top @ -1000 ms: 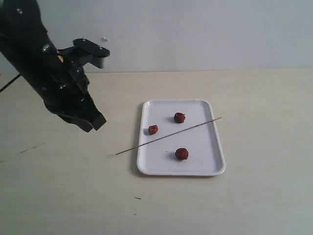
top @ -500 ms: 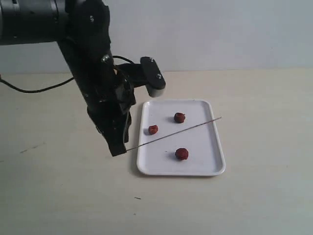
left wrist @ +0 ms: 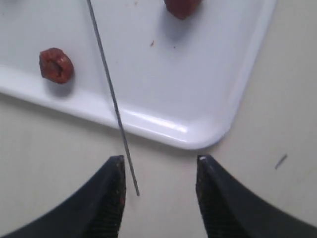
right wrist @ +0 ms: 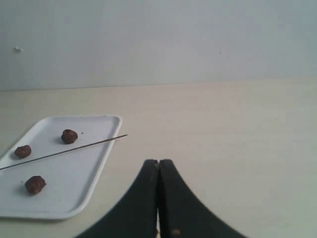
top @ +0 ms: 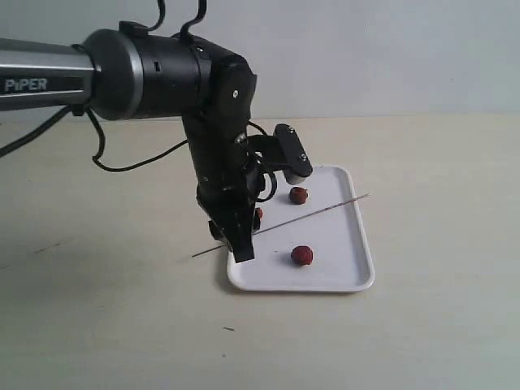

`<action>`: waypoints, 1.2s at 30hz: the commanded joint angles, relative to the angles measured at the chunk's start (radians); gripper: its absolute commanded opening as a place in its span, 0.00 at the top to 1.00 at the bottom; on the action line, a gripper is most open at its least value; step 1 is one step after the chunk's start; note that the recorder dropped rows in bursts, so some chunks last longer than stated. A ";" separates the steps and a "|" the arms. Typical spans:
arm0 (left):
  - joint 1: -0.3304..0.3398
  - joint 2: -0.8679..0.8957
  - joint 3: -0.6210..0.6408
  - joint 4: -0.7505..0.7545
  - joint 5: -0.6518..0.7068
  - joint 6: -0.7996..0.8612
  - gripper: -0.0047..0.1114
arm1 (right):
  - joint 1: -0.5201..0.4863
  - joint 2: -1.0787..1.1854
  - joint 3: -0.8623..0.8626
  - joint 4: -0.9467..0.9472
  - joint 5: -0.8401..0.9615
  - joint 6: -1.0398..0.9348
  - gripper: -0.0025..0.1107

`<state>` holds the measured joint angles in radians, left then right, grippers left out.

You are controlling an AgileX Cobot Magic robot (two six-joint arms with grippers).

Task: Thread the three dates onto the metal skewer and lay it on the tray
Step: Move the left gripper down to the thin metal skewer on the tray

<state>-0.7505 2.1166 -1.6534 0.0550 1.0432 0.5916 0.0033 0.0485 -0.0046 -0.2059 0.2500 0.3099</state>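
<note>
The white tray (top: pixel 341 244) holds three dates: one at the back (top: pixel 298 195), one at the front (top: pixel 301 255), and one (top: pixel 257 214) half hidden behind my left arm. The metal skewer (top: pixel 325 209) lies slantwise across the tray, its left end sticking out over the table. My left gripper (top: pixel 242 252) hangs over that end, open. In the left wrist view the skewer (left wrist: pixel 111 94) ends between the fingers, close to one fingertip (left wrist: pixel 117 171), apart from it. My right gripper (right wrist: pixel 158 163) is shut on nothing, off to the side of the tray (right wrist: pixel 64 178).
The tray's rounded corner (left wrist: pixel 198 141) lies just ahead of my left fingers. A dark scuff (top: pixel 230 329) marks the table in front of the tray. Bare tabletop lies around the tray, with a pale wall behind.
My left arm swung in from just left of the tray to the tray's left edge and lowered over the skewer's end. Skewer and dates stayed put.
</note>
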 commanded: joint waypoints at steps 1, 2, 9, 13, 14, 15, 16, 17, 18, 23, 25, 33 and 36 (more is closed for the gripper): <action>-0.004 0.051 -0.074 -0.002 -0.007 -0.024 0.56 | -0.006 -0.004 0.005 -0.004 -0.005 -0.002 0.98; -0.004 0.061 -0.087 -0.010 -0.007 -0.025 0.56 | -0.006 -0.004 0.005 -0.004 -0.005 -0.002 0.98; 0.002 0.104 -0.116 -0.030 -0.007 -0.034 0.56 | -0.006 -0.004 0.005 -0.004 -0.005 -0.002 0.98; 0.025 0.127 -0.117 -0.075 -0.011 -0.034 0.56 | -0.006 -0.004 0.005 -0.004 -0.005 -0.002 0.98; 0.033 0.129 -0.117 -0.082 -0.014 -0.034 0.56 | -0.006 -0.004 0.005 -0.004 -0.005 -0.002 0.98; 0.036 0.134 -0.117 -0.087 -0.019 -0.034 0.56 | -0.006 -0.004 0.005 -0.004 -0.005 -0.002 0.98; 0.042 0.133 -0.117 -0.094 -0.025 -0.034 0.56 | -0.006 -0.004 0.005 -0.004 -0.005 -0.002 0.98; 0.044 0.133 -0.117 -0.102 -0.029 -0.034 0.56 | -0.006 -0.004 0.005 -0.004 -0.005 -0.002 0.98; 0.044 0.133 -0.117 -0.107 -0.034 -0.034 0.56 | -0.006 -0.004 0.005 -0.004 -0.005 -0.002 0.98; 0.044 0.141 -0.117 -0.136 -0.051 -0.001 0.56 | -0.006 -0.004 0.005 -0.004 -0.005 -0.002 0.98; 0.044 0.148 -0.117 -0.142 -0.053 0.007 0.56 | -0.006 -0.004 0.005 -0.004 -0.005 -0.002 0.98; 0.044 0.193 -0.117 -0.135 -0.089 0.013 0.56 | -0.006 -0.004 0.005 -0.004 -0.005 -0.002 0.98; 0.044 0.200 -0.117 -0.135 -0.114 0.013 0.56 | -0.006 -0.004 0.005 -0.004 -0.005 -0.002 0.98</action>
<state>-0.7081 2.3190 -1.7638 -0.0776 0.9500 0.6013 0.0033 0.0485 -0.0046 -0.2059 0.2500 0.3099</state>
